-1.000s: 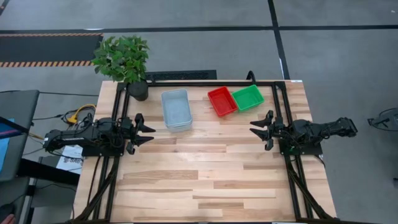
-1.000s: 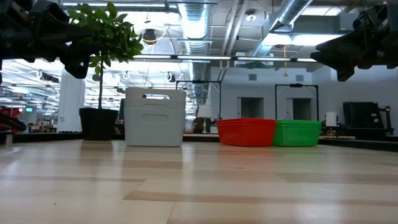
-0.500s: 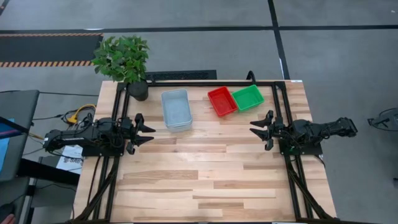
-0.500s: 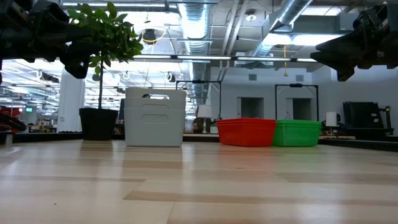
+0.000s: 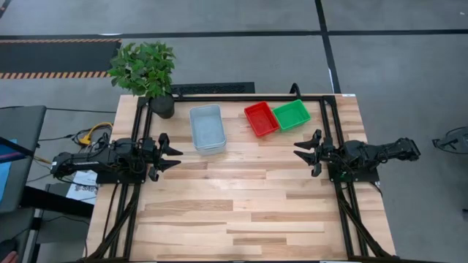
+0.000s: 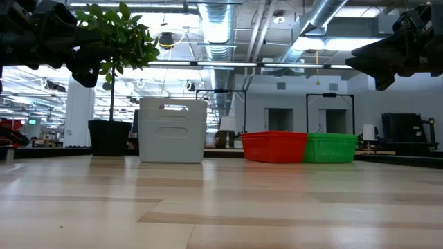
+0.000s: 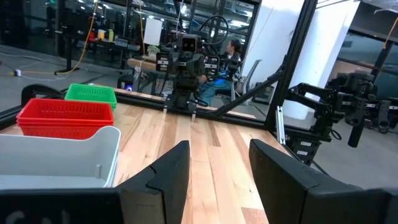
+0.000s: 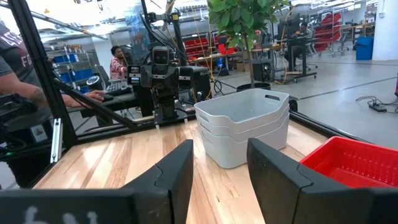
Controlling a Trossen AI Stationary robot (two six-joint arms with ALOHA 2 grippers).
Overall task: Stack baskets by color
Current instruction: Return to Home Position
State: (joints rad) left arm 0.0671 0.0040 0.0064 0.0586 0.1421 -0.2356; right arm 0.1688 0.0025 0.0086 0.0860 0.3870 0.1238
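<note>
A stack of pale grey-blue baskets (image 5: 207,128) (image 8: 244,124) rests bottom-down near the table's far edge. To its right a red basket stack (image 5: 261,118) (image 6: 274,146) and a green one (image 5: 292,114) (image 6: 331,147) stand side by side on the wood. My left gripper (image 5: 178,154) (image 7: 217,171) hovers open at the table's left edge, pointing level toward the right. My right gripper (image 5: 298,151) (image 8: 221,168) hovers open at the right edge, pointing level toward the left. Neither has anything between its fingers.
A potted green plant (image 5: 146,73) stands at the far left corner, just left of the grey-blue stack. A black frame (image 5: 241,98) runs along the far edge and both sides. The bare wooden tabletop (image 5: 241,204) stretches between the arms and to the near edge.
</note>
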